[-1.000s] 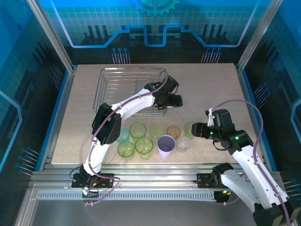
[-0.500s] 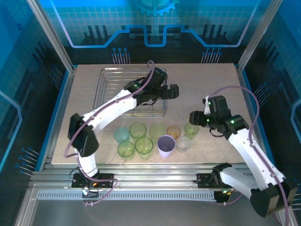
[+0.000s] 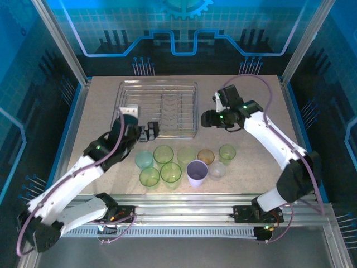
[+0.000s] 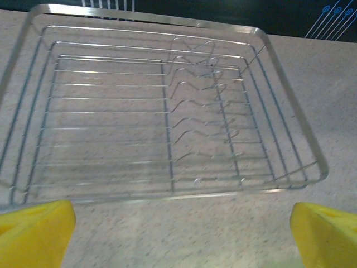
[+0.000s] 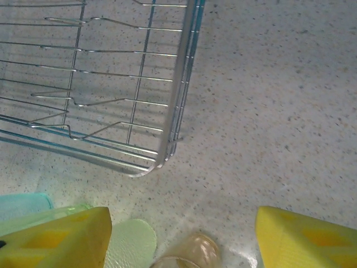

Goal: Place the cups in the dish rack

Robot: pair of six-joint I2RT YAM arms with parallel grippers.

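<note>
The silvery wire dish rack (image 3: 119, 106) sits at the back left of the table with nothing in it. Nine cups stand in two rows in front of it: a teal cup (image 3: 144, 160), green cups (image 3: 163, 154), an amber cup (image 3: 206, 156), a lilac cup (image 3: 197, 172) and a clear cup (image 3: 217, 170). My left gripper (image 3: 152, 132) hovers open at the rack's front edge, facing the rack (image 4: 295, 117). My right gripper (image 3: 207, 119) hangs open beside the rack's front right corner (image 5: 184, 84), above the amber cup (image 5: 189, 254) and a green cup (image 5: 131, 243). Both grippers hold nothing.
Bare speckled tabletop (image 3: 251, 100) lies to the right of the rack. Metal frame posts (image 3: 72, 61) and blue panels close the table's sides and back. The front edge rail (image 3: 178, 196) runs just in front of the near row of cups.
The left arm has pulled back from the rack's right side to its front left. The right arm has swung from beside the rightmost green cup up to the rack's front right corner.
</note>
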